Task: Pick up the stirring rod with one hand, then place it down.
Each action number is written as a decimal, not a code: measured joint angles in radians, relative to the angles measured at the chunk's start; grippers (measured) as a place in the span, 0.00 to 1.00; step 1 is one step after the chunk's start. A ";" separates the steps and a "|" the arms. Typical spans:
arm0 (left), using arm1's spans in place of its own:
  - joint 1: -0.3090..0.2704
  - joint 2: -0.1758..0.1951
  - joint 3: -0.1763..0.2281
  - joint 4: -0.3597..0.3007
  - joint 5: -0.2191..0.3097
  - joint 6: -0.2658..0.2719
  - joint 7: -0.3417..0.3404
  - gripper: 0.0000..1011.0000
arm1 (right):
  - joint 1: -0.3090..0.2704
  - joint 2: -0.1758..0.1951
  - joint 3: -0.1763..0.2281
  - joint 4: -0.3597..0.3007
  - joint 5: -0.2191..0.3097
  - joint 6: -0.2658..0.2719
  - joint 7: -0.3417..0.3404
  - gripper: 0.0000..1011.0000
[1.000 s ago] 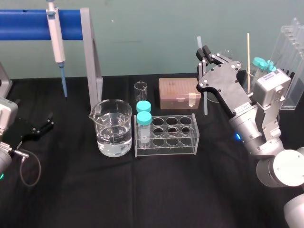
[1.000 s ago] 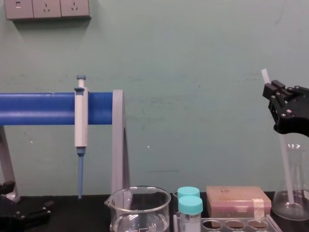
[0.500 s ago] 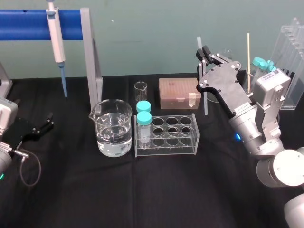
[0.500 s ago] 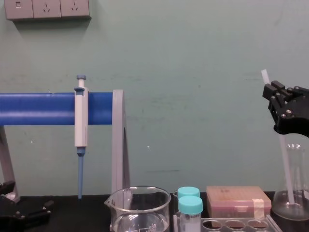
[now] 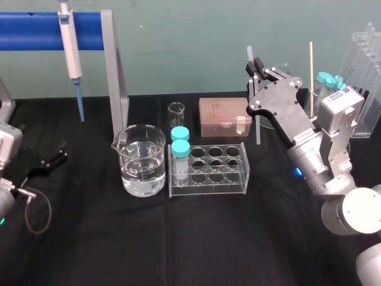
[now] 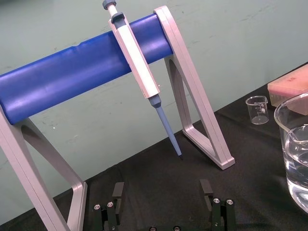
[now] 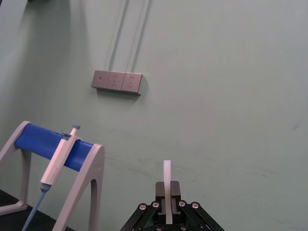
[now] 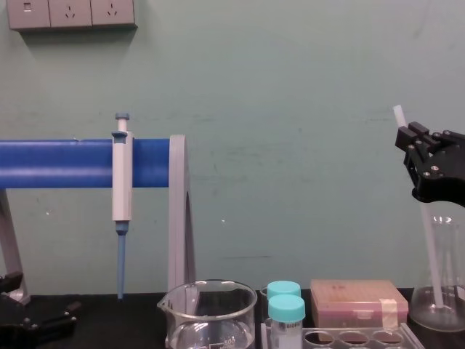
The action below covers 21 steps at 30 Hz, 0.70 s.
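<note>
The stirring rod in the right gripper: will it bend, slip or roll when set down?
Probably stiff: the stirring rod runs straight through the right gripper. Smooth and thin, it may slip in the pinch. Laid flat, it would likely roll.

Readable text: "500" on the beaker
Small white print on the black plate behind the right pincer: too small to make out
Dark label on the grey wrist block: illegible
Printed scale on the beaker: other figures too faint to read
</note>
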 joint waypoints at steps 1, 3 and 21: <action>0.000 0.000 0.000 0.000 0.000 0.000 0.000 0.99 | 0.000 0.000 0.000 0.000 0.000 0.000 0.000 0.07; 0.000 0.000 0.000 0.000 0.000 0.000 0.000 0.99 | 0.000 0.000 0.000 0.000 0.000 0.000 0.000 0.07; 0.000 0.000 0.000 0.000 0.000 0.000 0.000 0.99 | 0.000 0.000 0.000 0.000 0.000 0.000 0.000 0.07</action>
